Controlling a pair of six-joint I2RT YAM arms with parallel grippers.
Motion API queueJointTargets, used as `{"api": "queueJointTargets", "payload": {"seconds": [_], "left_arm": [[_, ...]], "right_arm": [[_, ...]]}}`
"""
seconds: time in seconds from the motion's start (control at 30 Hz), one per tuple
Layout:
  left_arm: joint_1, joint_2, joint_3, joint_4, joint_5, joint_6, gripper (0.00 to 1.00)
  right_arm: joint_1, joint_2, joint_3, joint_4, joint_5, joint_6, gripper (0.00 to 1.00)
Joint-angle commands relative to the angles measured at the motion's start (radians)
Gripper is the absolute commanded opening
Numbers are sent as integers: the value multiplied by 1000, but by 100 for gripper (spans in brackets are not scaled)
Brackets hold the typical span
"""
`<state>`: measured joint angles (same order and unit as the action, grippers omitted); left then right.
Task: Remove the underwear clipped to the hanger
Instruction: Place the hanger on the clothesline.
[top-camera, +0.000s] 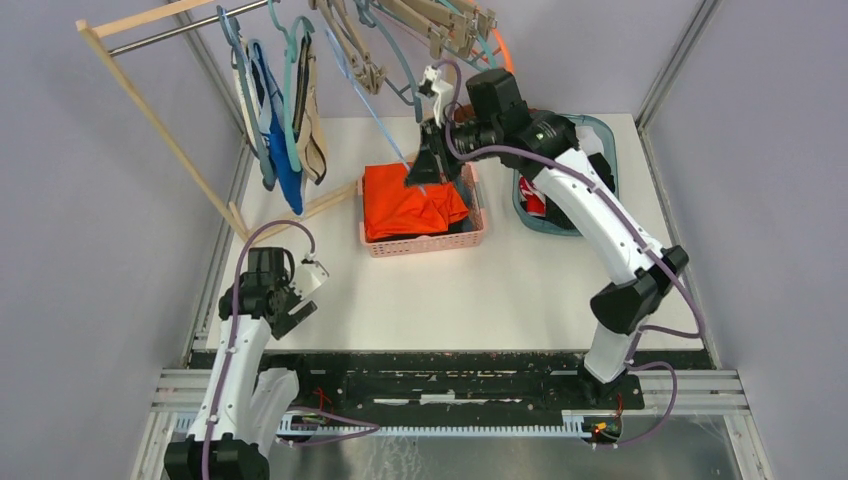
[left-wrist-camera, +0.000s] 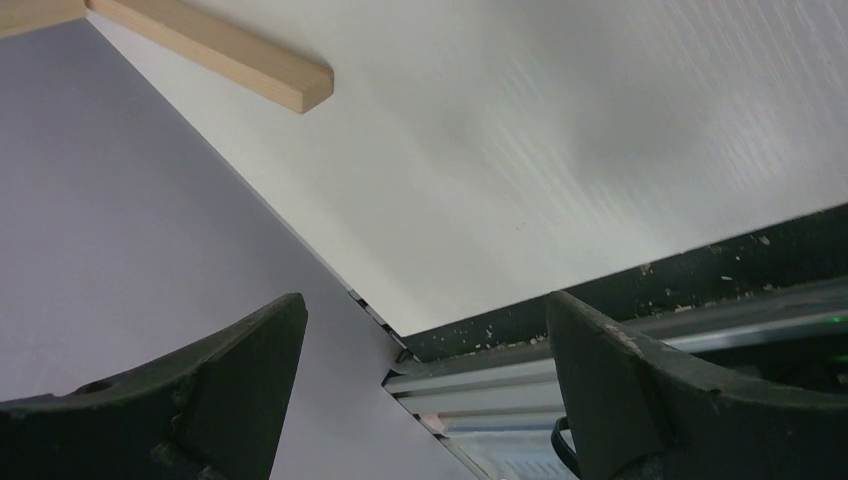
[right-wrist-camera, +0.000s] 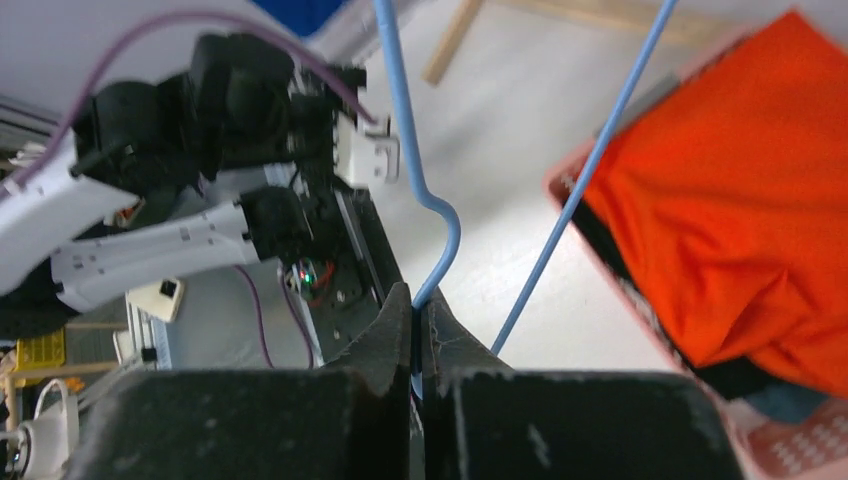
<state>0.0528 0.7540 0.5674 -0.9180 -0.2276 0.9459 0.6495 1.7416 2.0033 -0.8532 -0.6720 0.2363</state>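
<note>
Royal blue underwear (top-camera: 289, 183) and beige underwear (top-camera: 314, 140) hang from teal hangers on the rack at the back left. A scrap of the blue one shows at the top of the right wrist view (right-wrist-camera: 300, 10). I see no dark navy brief for certain. My right gripper (top-camera: 422, 176) is raised over the pink basket and is shut on the thin wire of a light blue hanger (top-camera: 380, 115). In the right wrist view the gripper (right-wrist-camera: 418, 312) pinches that hanger (right-wrist-camera: 443, 220); no cloth shows on it. My left gripper (top-camera: 297, 312) is open and empty, low at the table's front left (left-wrist-camera: 425, 345).
A pink basket (top-camera: 478, 236) holds a large orange garment (top-camera: 410, 200), also in the right wrist view (right-wrist-camera: 740, 210). A teal tub (top-camera: 604, 128) stands at the back right. The wooden rack (top-camera: 155, 125) leans at the left; its foot (left-wrist-camera: 225, 58) lies near my left gripper. Several empty hangers (top-camera: 440, 30) hang overhead.
</note>
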Motion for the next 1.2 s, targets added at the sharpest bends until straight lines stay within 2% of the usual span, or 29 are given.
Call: {"api": "queueJointTargets", "payload": {"seconds": [0.0,0.2,0.8,1.17], "left_arm": [[4,-25,102,-94,60,31,96],[4,-15,129,-91,96,17,96],[3,-25,199,-92,141,-15,96],[3,-34,248,-115,153,-44,96]], "right_arm": [[16,126,238,58,23,89,1],[21,296,519,45,30,161,1],[19,487,743,130,1,190,1],[1,595,847,219,-12,272,1]]}}
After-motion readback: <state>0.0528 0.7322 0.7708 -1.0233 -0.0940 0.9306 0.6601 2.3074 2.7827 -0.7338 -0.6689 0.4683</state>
